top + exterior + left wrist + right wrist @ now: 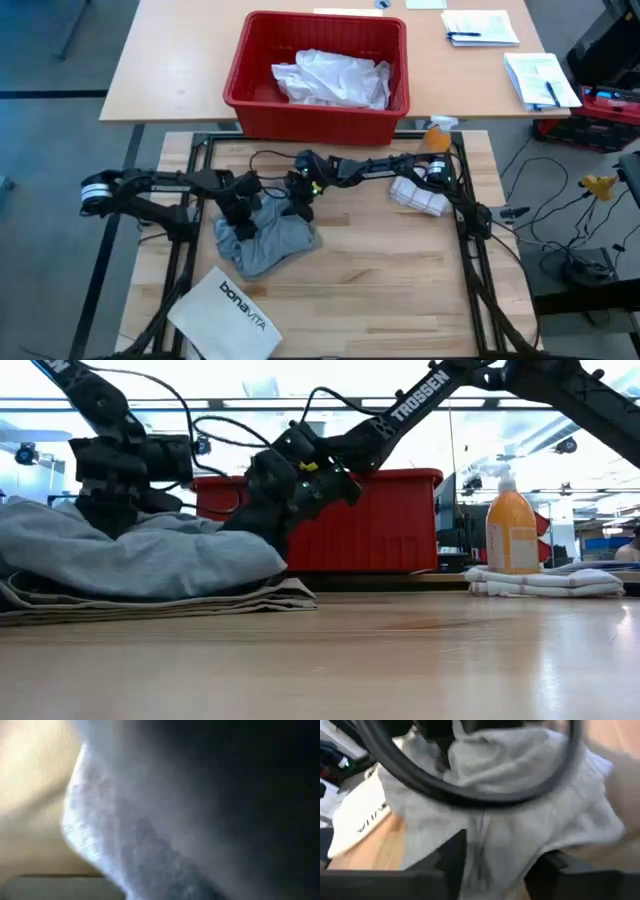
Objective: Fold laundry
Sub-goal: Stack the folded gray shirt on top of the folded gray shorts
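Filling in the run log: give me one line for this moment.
step: folding grey T-shirt | left tool: on shirt | right tool: gripping shirt edge | red bin: holds white garment

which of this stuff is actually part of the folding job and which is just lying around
Part of the job:
- grey T-shirt, both grippers on it
- white garment in the red bin
- folded white piece
- folded bonavita shirt
- left gripper
- right gripper

Just lying about:
- orange spray bottle
- papers
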Robot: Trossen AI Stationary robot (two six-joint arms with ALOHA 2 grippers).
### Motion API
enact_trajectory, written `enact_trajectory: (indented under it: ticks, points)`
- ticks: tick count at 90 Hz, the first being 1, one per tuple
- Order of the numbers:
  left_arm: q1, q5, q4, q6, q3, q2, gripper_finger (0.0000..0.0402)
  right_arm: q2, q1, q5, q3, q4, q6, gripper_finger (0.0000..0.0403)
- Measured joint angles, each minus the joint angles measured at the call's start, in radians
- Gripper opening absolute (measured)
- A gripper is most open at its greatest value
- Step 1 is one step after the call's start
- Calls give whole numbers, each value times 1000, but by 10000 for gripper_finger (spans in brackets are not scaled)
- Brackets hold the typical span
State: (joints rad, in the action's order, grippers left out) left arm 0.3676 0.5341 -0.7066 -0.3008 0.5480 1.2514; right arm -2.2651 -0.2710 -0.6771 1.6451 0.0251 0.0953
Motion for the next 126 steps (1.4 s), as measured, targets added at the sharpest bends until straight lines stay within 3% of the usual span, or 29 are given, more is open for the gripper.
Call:
enact_trajectory:
  ticks: [10, 23, 50, 76, 94, 103, 113, 126]
  points:
    - [0, 8, -1, -8, 0, -6, 136, 12, -9, -59, -1, 54, -11, 220]
    - [0, 2, -8, -21, 36, -54, 164, 88, -10, 25, 0, 110, -122, 245]
    - [1, -204, -159, 39, 163, -109, 189, 178, -13, 98, 1, 85, -254, 185]
    - [-3, -215, -360, -83, 271, -112, 171, 153, 24, 44, -24, 95, -354, 108]
    - [-64, -527, -581, -147, 479, -127, 120, 144, 81, 49, -26, 61, -456, 31]
    - [-127, -575, -546, -190, 561, -149, 91, 127, 98, 55, -27, 46, -445, 5]
    - [-291, -690, -400, -299, 560, -189, 66, 126, 96, 69, -29, 47, -370, 2]
    - [-577, -980, -257, -548, 455, -244, 39, 134, 89, 76, -29, 37, -374, 0]
